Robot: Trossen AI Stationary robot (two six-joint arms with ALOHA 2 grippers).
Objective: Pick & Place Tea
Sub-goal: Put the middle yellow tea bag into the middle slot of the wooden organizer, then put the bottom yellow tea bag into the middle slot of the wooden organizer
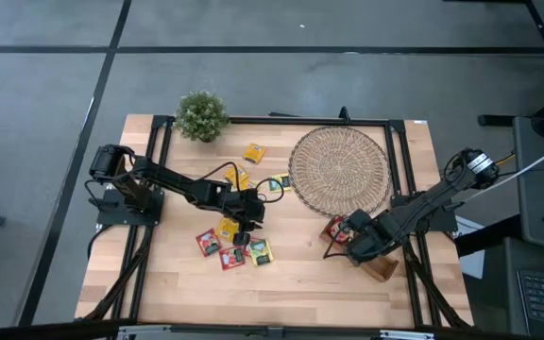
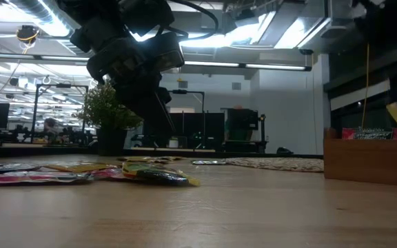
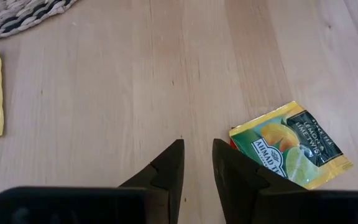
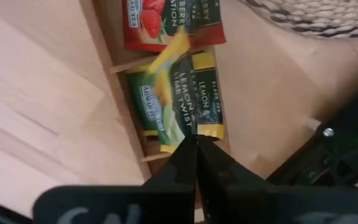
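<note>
High view first, from the left: the left arm reaches from its base at the table's [image 1: 291,283] left edge toward the middle, and the left gripper [image 1: 245,229] hangs over bare wood among a loose cluster of tea sachets [image 1: 233,247] in red, yellow and green wrappers. Its wrist view shows the two dark fingers [image 3: 169,171] slightly apart with nothing between them, above empty board, a green-and-yellow lemon sachet [image 3: 289,146] lying flat just beside one finger. A small potted plant [image 1: 201,115] stands near the far left corner, and one yellow sachet [image 1: 253,152] lies between it and the round woven mat [image 1: 339,171], which sits toward the far right; another sachet [image 1: 280,183] lies at the mat's left rim. Farther right, the right arm stretches in from the right edge, its right gripper [image 1: 355,241] low over the wooden compartment tray [image 1: 379,268] just in front of the mat. In the right wrist view its fingers [image 4: 185,163] are pressed together, holding a lemon and lime sachet by its edge, directly above lemon sachets [image 4: 179,102] standing in one compartment, with a red strawberry sachet [image 4: 157,25] in the next.
</note>
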